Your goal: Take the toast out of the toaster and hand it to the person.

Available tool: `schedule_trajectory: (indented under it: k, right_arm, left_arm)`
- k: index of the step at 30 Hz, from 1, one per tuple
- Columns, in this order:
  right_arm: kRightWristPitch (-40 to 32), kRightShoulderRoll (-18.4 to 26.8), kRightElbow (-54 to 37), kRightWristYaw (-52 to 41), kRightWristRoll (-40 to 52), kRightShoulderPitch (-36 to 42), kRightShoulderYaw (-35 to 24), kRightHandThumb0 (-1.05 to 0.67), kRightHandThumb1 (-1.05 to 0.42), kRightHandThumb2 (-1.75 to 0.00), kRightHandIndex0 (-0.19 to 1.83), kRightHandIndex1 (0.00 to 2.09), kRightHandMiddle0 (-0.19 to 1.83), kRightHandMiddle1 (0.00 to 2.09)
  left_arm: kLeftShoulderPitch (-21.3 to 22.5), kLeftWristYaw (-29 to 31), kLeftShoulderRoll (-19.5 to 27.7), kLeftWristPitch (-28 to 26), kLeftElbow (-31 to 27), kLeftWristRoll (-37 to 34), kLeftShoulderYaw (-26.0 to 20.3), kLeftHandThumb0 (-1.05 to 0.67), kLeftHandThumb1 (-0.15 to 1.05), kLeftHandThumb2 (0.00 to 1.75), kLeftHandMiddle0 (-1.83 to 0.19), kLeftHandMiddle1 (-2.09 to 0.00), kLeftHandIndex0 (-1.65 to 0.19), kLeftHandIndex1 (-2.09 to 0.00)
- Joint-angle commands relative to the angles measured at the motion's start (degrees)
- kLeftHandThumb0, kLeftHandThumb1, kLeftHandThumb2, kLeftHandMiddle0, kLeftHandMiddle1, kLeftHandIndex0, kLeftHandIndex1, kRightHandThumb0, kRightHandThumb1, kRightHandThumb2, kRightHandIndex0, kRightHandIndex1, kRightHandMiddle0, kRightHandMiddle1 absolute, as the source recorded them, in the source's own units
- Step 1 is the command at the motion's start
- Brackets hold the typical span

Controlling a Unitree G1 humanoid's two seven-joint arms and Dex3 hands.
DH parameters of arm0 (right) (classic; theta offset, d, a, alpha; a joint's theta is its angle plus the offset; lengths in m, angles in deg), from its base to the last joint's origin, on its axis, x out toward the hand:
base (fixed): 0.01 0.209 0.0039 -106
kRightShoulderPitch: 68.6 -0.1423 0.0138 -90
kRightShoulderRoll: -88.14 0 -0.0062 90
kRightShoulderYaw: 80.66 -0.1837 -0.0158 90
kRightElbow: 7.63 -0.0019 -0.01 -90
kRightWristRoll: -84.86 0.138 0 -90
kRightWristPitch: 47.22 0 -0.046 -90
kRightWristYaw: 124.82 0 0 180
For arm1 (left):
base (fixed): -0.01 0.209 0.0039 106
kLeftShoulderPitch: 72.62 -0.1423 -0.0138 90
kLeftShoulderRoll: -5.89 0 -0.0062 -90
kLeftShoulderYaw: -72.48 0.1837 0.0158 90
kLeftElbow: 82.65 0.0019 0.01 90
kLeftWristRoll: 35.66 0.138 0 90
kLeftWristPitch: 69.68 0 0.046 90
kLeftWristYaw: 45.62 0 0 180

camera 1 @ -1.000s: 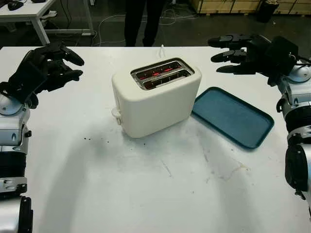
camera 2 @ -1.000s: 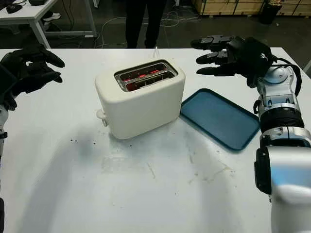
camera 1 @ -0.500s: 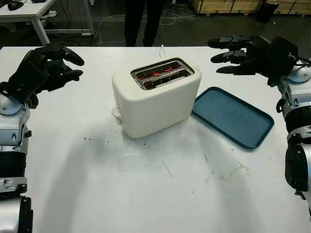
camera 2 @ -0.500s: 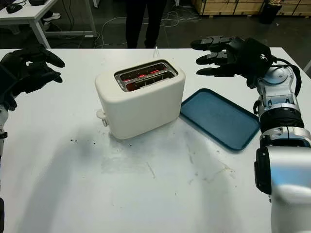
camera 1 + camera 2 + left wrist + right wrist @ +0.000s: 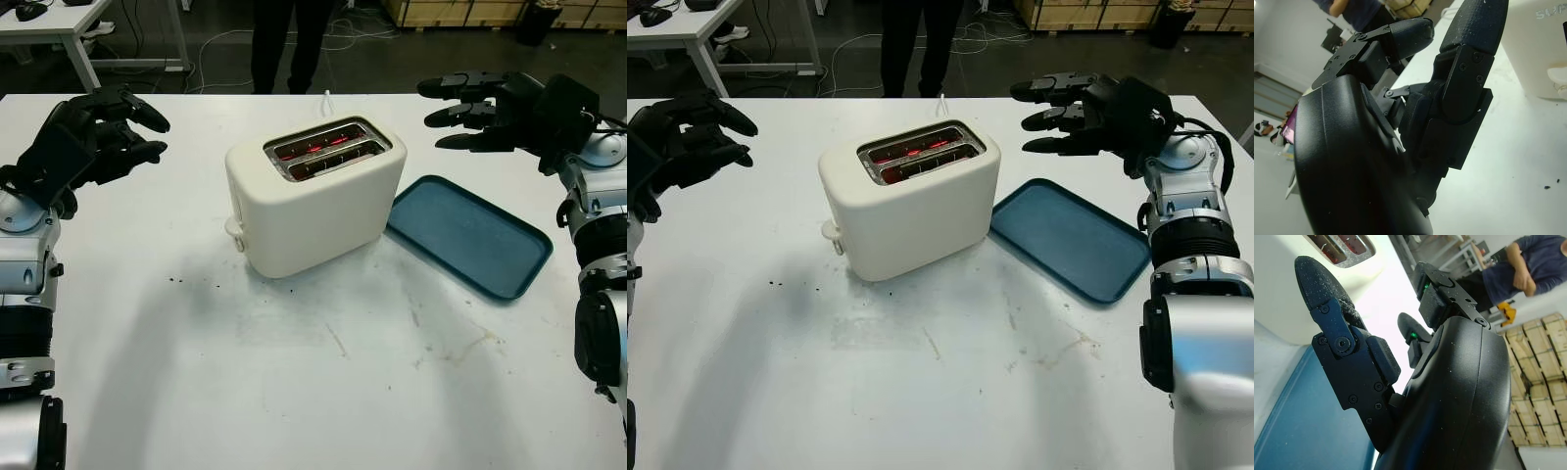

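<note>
— Where is the toast?
— Down inside the toaster (image 5: 313,196), which stands in the middle of the white counter (image 5: 294,392). Its two slots glow red, and I cannot make out the bread itself.
— And the hands?
— The left hand (image 5: 93,132) hovers well to the toaster's left, holding nothing, fingers loosely bent. The right hand (image 5: 490,110) hangs to the toaster's right, empty, fingers stretched toward it, above the far end of the blue tray (image 5: 470,235).
— The person?
— A person (image 5: 284,39) stands beyond the counter, behind the toaster.
</note>
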Motion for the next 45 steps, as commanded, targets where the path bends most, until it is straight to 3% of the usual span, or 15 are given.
schedule_trajectory:
  k: [1,45]
  right_arm:
    - [0.77,0.02,0.05,-0.11,0.01,-0.28,-0.24,-0.82,-0.74,0.00,0.31,0.61,0.54,0.00]
    - [0.80,0.08,-0.14,0.16,0.06,0.18,-0.36,-0.84,-0.75,0.00,0.34,0.59,0.56,0.00]
  left_arm:
    - [0.83,-0.39,-0.11,0.49,0.01,0.54,0.22,-1.05,0.87,0.00,-0.64,-1.31,-0.60,-1.18]
    - [0.22,-0.39,-0.23,0.73,0.10,0.18,-0.08,-1.05,0.88,0.00,-0.63,-1.32,-0.59,-1.18]
